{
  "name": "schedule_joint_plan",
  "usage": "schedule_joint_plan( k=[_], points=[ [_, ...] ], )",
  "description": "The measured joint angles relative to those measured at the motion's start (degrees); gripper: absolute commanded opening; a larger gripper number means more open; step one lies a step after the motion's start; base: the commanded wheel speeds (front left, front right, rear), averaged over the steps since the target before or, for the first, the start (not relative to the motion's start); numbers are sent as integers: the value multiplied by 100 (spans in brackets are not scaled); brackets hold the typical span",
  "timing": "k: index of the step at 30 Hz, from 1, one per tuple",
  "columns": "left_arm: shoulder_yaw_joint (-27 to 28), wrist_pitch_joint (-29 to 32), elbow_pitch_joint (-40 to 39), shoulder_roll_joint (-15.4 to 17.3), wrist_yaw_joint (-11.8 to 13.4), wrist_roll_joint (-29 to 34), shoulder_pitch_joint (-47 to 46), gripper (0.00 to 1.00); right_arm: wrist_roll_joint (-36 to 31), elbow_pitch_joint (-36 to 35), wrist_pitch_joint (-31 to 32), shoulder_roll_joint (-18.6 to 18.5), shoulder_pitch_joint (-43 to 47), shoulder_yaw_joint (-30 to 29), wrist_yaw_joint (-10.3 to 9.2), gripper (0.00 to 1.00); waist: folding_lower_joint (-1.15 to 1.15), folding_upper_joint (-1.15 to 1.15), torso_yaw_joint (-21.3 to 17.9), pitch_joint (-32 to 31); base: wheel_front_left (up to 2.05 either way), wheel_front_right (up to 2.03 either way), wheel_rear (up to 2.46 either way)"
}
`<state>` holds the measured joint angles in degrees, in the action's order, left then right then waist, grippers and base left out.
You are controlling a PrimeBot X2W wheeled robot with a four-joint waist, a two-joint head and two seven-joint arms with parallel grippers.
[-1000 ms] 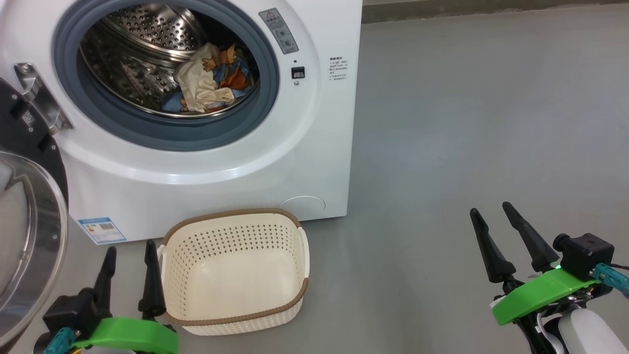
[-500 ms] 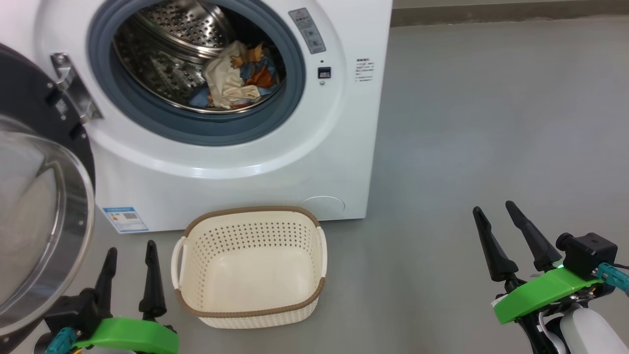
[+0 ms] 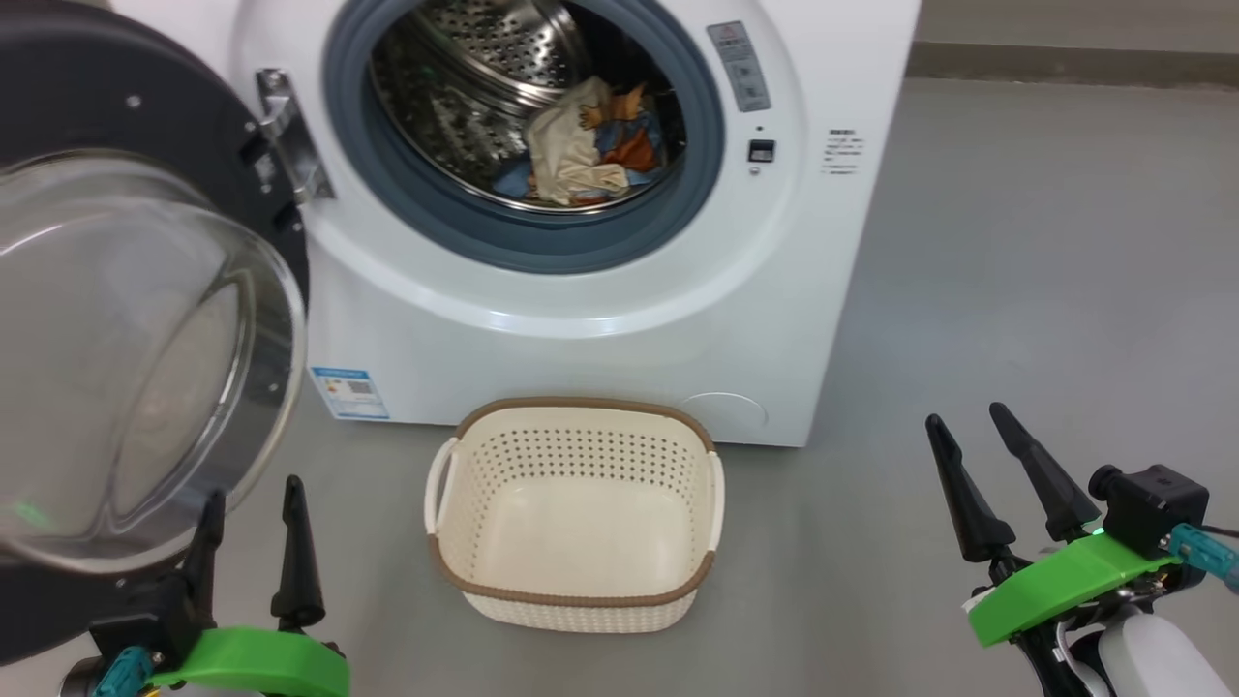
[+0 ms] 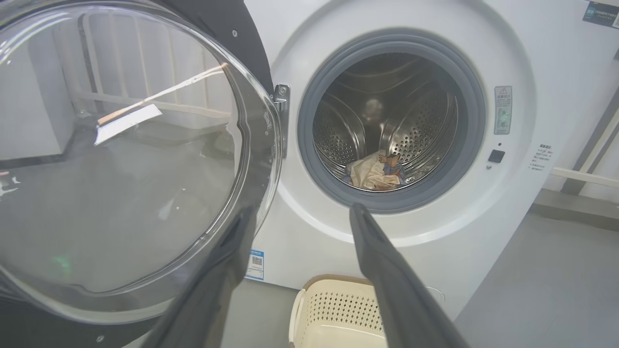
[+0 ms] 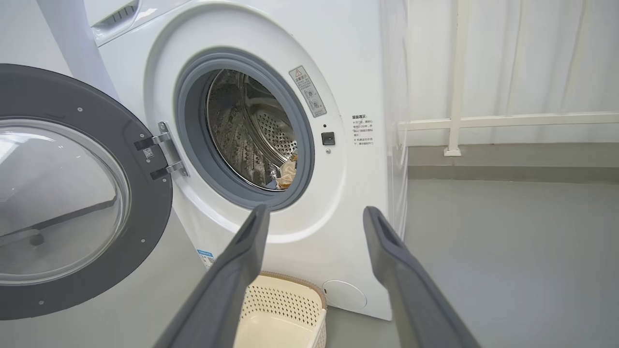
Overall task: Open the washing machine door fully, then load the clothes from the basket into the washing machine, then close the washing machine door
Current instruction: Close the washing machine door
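left pincer point(image 3: 253, 490) apart | right pincer point(image 3: 965, 415) apart | basket point(image 3: 579, 403) on floor between them | clothes point(image 3: 581, 155) inside washing machine point(image 3: 581, 339)

Lower left of the frame: the left gripper point(image 3: 254, 489) has two long, tapering black fingers point(image 3: 295, 561) mounted on a bright green bracket point(image 3: 256, 660), with a teal plug point(image 3: 121, 668) beside it. Lower right: the right gripper point(image 3: 965, 416) has the same dark fingers on a green plate point(image 3: 1065, 576), plus a boxy black camera point(image 3: 1152, 494), a teal connector point(image 3: 1200, 547) and a glossy white forearm point(image 3: 1152, 653).
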<state>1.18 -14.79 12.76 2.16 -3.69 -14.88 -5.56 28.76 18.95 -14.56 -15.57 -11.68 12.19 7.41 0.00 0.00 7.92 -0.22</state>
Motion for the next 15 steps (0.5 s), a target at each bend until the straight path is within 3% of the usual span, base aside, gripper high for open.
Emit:
schedule_joint_plan(
  k=[15],
  points=[
    [45, 0, -14, 1, 320, 65, 105, 100, 0, 12, 0, 85, 87, 101, 0, 100, 0, 0, 1014, -71, 0, 0, 0]
  ],
)
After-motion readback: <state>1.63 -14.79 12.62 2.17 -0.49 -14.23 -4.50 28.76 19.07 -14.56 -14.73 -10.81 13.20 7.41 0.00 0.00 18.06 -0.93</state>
